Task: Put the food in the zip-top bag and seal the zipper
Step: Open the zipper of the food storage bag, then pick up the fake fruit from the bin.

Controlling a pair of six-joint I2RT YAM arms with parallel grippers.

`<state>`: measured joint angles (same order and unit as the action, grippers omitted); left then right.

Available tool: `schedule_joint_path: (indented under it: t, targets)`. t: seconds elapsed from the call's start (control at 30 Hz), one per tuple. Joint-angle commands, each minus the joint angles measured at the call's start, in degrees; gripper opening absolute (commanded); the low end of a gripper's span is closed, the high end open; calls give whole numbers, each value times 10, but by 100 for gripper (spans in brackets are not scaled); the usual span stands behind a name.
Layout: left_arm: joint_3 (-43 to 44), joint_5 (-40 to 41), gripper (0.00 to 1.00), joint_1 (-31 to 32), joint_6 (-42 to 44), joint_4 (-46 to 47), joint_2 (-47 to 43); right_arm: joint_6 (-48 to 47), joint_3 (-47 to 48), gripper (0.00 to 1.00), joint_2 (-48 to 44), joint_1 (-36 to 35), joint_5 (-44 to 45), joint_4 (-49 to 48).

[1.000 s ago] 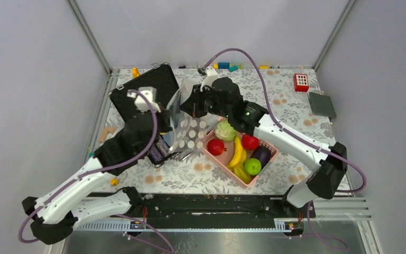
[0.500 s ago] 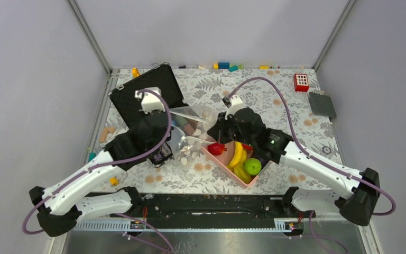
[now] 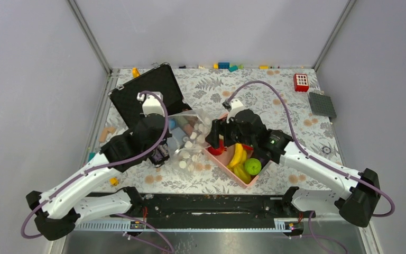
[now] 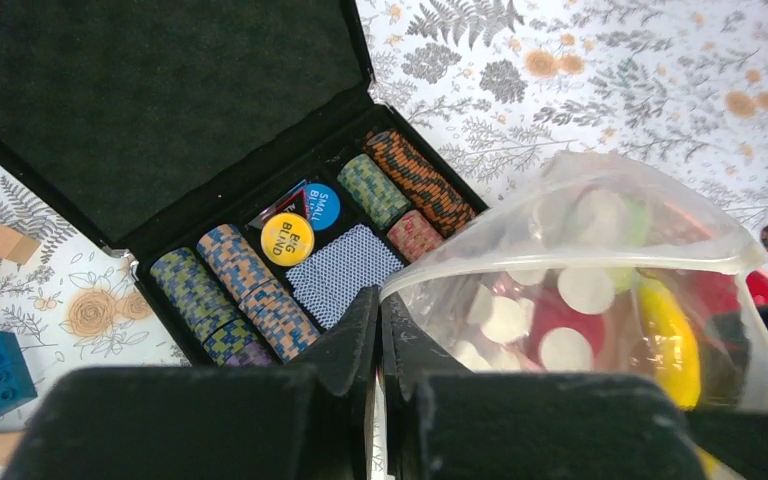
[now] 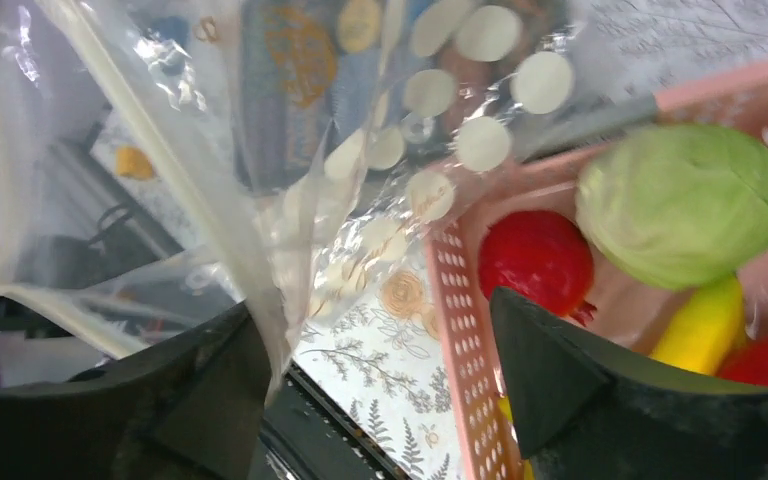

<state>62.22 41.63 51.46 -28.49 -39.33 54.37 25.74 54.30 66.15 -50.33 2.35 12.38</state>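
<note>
left hand [image 4: 378,300] clenched on zip-top bag [image 4: 600,250] rim | right hand [image 5: 372,310] released, jaws apart over pink basket [image 5: 457,300]

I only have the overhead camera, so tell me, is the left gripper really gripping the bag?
Observer: Yes, the left wrist view shows the left gripper shut on the zip-top bag at its mouth rim.
Operator: Does the right gripper hold any food?
Observer: No, it's open and empty; the cabbage and a red pomegranate lie in the pink basket just ahead.
Operator: Is the bag touching it?
Observer: The film hangs right against one finger.
</note>
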Motion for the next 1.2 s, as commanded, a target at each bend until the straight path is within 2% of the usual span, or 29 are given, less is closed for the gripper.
schedule_joint_path:
  t: [0.0,0.13,0.27,0.43,0.53,0.73,1.0,1.17]
  targets:
    - [14,-9,0,-4,13,-5,-31,-68,72,98,14,2,-120,-43]
    - [37,25,0,-4,-8,-57,-50,-94,54,100,-30,4,-90,-22]
    - [49,44,0,-4,-7,-75,-60,-69,19,100,-88,22,42,92]
    - [62,17,0,-4,6,-57,-35,-2,-21,100,-115,100,143,239]
    - [68,-25,0,-3,15,-34,-5,9,-29,100,-120,114,139,287]
    - [43,-164,0,-2,35,73,35,-5,-83,100,-143,113,54,320]
    - [41,-243,0,-2,32,138,83,-15,-115,100,-101,114,61,311]
    - [29,-257,0,-2,17,151,93,-8,-113,100,-66,97,9,305]
